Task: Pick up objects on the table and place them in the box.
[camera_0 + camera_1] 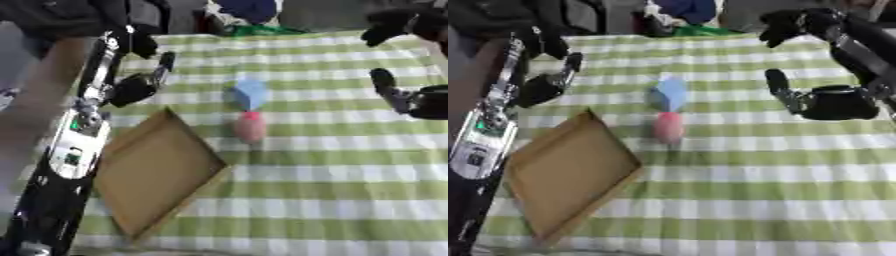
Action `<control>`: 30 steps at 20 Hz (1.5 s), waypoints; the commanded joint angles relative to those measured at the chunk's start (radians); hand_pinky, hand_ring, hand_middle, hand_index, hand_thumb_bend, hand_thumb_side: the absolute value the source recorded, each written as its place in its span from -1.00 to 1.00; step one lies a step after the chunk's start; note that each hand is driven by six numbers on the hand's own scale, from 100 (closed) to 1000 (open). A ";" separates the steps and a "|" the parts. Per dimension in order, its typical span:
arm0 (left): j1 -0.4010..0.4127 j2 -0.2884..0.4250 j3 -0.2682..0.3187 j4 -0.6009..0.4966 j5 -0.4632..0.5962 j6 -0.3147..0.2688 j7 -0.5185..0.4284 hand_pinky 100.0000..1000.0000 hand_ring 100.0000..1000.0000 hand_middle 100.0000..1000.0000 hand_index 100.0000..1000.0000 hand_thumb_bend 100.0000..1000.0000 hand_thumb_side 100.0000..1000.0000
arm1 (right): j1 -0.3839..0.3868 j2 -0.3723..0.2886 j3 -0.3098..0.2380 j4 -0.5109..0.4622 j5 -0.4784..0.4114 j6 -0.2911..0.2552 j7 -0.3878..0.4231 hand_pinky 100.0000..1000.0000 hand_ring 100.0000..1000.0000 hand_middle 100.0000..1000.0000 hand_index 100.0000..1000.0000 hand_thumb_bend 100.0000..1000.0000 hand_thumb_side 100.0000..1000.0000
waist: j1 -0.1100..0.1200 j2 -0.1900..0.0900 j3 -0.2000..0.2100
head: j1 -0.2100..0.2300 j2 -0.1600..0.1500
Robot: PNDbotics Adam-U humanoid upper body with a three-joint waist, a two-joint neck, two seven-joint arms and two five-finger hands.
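Green-and-white checked cloth covers the table [350,190]. In the left eye view a shallow cardboard box [153,172] lies open and empty on the robot's left side, one corner pointing toward the far edge. Just beyond its right edge sit two things: a pink egg-shaped object [250,126] and, touching it on the far side, a light blue block [250,93]. The pink one's long axis runs roughly away from the robot. The left hand [140,82] hangs above the cloth near the box's far corner, to the left of the blue block, with fingers extended and holding nothing.

In the right eye view the right hand [820,100] shows better: it hovers over the cloth to the right of the two objects, one finger [777,87] pointing up and the rest too dark to read clearly, but the hand is open; nothing is in it. Both objects lie between the two hands. The left hand looks somewhat nearer to the blue block and also sits beside the box, so a pick from that side would likely mean the shorter carry.
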 commanded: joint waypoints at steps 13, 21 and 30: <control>-0.015 0.009 -0.002 -0.021 0.011 -0.005 0.010 0.06 0.02 -0.07 0.43 -0.53 -0.52 | -0.128 0.032 0.066 0.117 0.034 -0.012 0.053 0.62 0.44 0.42 0.85 -1.00 -0.86 | -0.005 -0.020 0.018 | -0.013 0.003; -0.020 0.006 -0.009 -0.019 0.013 -0.008 0.002 0.06 0.02 -0.07 0.43 -0.52 -0.52 | -0.210 0.120 0.133 0.327 0.150 -0.067 0.123 0.63 0.47 0.47 0.86 -1.00 -0.81 | -0.005 -0.021 0.040 | -0.029 0.002; -0.026 0.000 -0.013 -0.015 0.014 -0.010 -0.002 0.06 0.02 -0.07 0.43 -0.52 -0.52 | -0.250 0.230 0.135 0.564 0.346 -0.158 0.199 0.65 0.53 0.57 0.92 -1.00 -0.59 | -0.004 -0.020 0.063 | -0.045 0.003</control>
